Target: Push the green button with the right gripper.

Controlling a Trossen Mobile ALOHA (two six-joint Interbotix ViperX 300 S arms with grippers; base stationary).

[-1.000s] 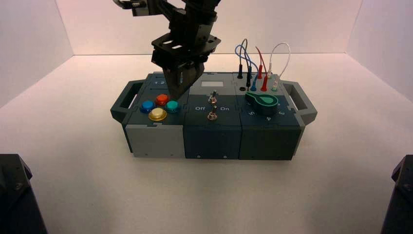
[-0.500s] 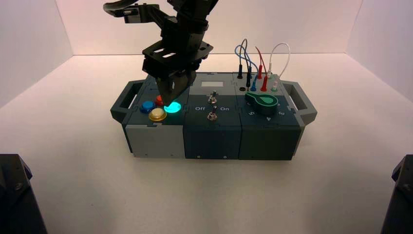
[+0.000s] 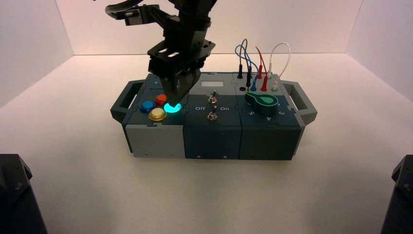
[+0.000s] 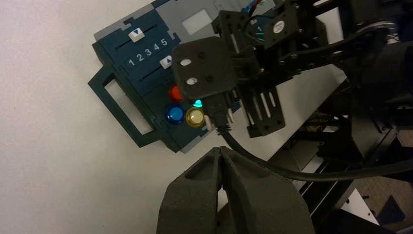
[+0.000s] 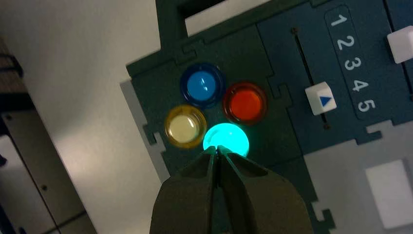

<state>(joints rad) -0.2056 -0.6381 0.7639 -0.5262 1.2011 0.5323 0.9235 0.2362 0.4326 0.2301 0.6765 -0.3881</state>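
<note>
Pressing, rather than gripping, suits the green button (image 5: 228, 137), a glossy dome set in the box's (image 3: 156, 141) near-left panel, at the right of its four-button cluster. It is lit, so the push has probably registered. The right gripper (image 5: 217, 149) is right at it, jaws together, tips over the dome's rim; whether they bear on it I cannot tell. I expect a light, springy travel and a slick cap that could shed an off-centre tip, so the crown is the place to push, straight down and gently, since the plastic may scuff. The yellow button (image 5: 185, 128) and red button (image 5: 245, 102) crowd it closely; more room lies towards the middle panel, short of the toggle switches (image 3: 212, 116). A straight lift should clear everything. The left gripper (image 4: 219, 149) idles off the box, over the worktop (image 3: 204, 195), its jaws together too.
</note>
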